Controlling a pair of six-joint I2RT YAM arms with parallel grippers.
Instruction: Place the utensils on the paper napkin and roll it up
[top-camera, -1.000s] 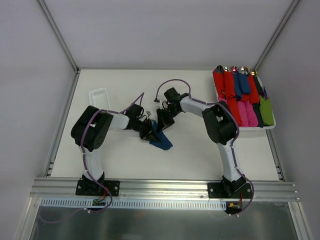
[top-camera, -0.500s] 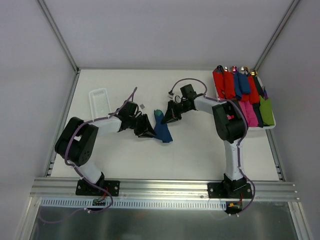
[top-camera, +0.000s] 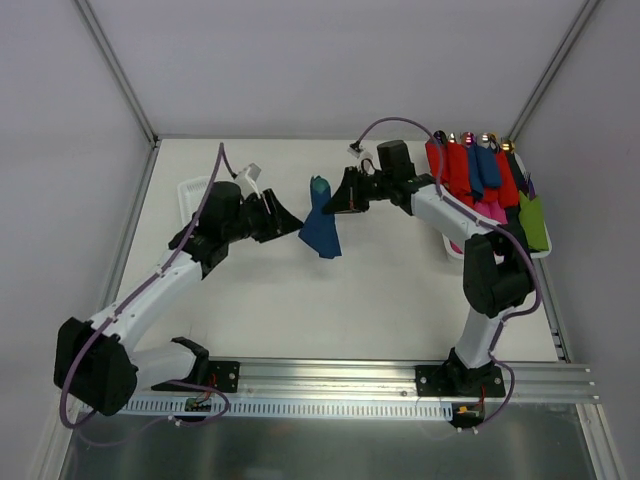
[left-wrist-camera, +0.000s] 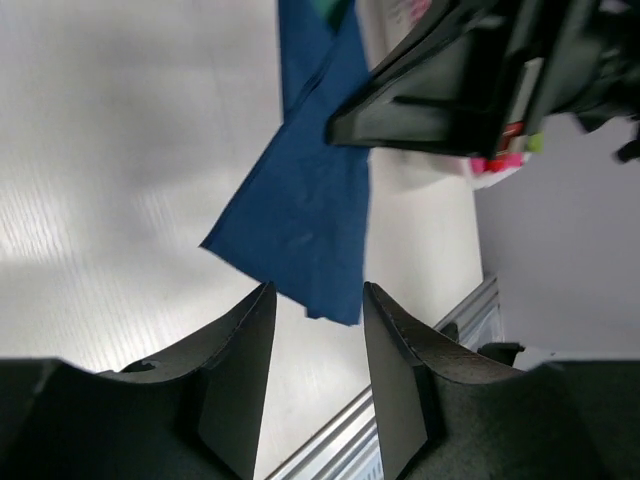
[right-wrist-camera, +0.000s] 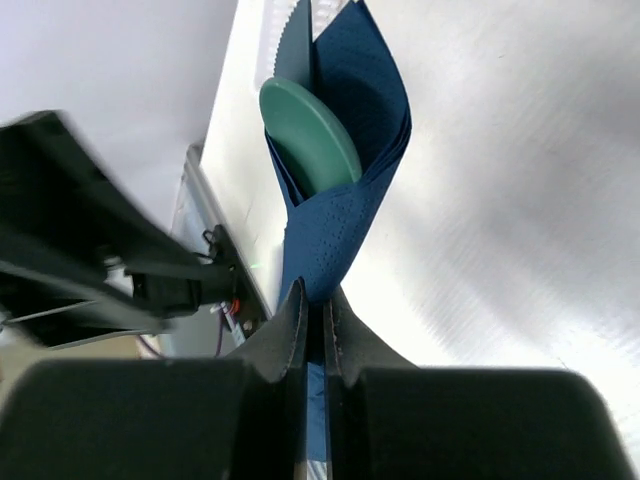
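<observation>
The navy paper napkin (top-camera: 321, 232), rolled around the utensils (top-camera: 318, 186) with a teal end showing at its top, was pinched tight between the right jaws over the counter (top-camera: 400, 290). The left jaws were seen parted and empty, just beside the roll, not touching.

Right tool (top-camera: 339, 205) grips the rolled paper napkin (top-camera: 321, 228).
</observation>
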